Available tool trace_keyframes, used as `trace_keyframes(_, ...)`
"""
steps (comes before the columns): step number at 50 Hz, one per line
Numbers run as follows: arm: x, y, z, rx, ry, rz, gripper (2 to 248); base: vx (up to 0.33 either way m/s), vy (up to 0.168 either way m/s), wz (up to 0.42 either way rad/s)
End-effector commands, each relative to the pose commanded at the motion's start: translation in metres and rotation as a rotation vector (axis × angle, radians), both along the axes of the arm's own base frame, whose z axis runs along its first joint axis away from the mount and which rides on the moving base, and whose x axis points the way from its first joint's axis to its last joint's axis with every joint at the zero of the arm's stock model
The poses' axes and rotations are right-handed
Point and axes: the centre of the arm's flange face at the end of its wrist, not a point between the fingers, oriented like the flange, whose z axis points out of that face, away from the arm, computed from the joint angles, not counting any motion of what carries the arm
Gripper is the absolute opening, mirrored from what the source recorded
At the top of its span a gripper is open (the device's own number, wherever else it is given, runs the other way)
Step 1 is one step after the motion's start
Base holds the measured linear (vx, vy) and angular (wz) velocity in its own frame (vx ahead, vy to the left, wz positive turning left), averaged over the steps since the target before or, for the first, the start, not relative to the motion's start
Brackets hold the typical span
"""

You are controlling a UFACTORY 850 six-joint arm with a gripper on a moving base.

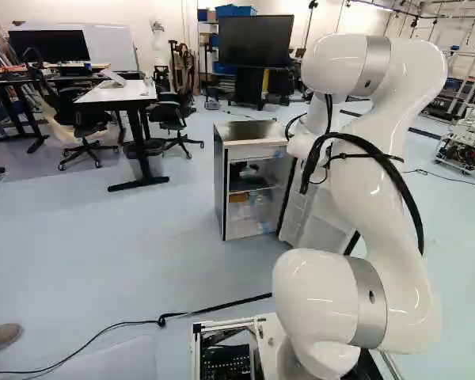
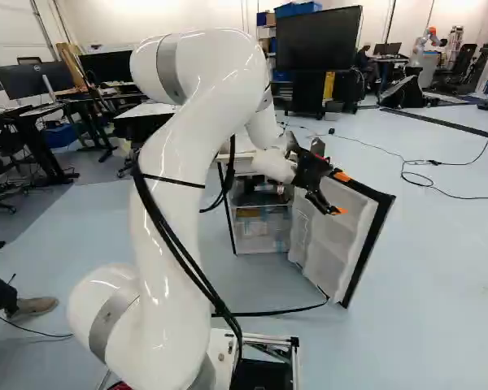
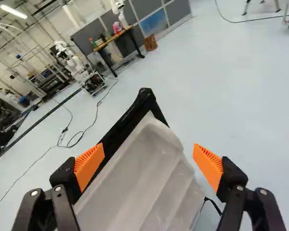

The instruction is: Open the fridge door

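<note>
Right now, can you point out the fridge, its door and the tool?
Fridge (image 1: 252, 133): left base view, on its top.
Door (image 2: 332, 236): right base view, on its inner side.
Tool (image 3: 149, 159): wrist view, midway between its fingertips.

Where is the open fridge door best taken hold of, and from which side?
Probably by the black rim of the door, near its free top corner, coming from above, one finger on each face. The door stands upright and swung open, and its rim looks narrow.

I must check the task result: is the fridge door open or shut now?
Open. The fridge door stands swung out from the fridge, showing its inner side, and the fridge's inside is visible.
</note>
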Motion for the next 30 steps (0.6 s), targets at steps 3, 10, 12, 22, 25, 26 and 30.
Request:
trace_keyframes(3, -0.002, 0.006, 0.001, -0.003, 0.01, 0.04, 247, 0.0, 0.0, 0.0)
trace_keyframes(10, -0.006, 0.02, 0.003, -0.01, 0.033, 0.132, 247, 0.0, 0.0, 0.0)
trace_keyframes(12, -0.007, 0.025, 0.003, -0.011, 0.039, 0.159, 247, 0.0, 0.0, 0.0)
trace_keyframes(22, -0.015, 0.045, 0.006, -0.017, 0.073, 0.291, 247, 0.0, 0.0, 0.0)
trace_keyframes(25, -0.019, 0.05, 0.006, -0.018, 0.084, 0.329, 247, 0.0, 0.0, 0.0)
trace_keyframes(26, -0.02, 0.052, 0.007, -0.019, 0.087, 0.341, 247, 0.0, 0.0, 0.0)
trace_keyframes(30, -0.025, 0.058, 0.008, -0.02, 0.102, 0.39, 247, 0.0, 0.0, 0.0)
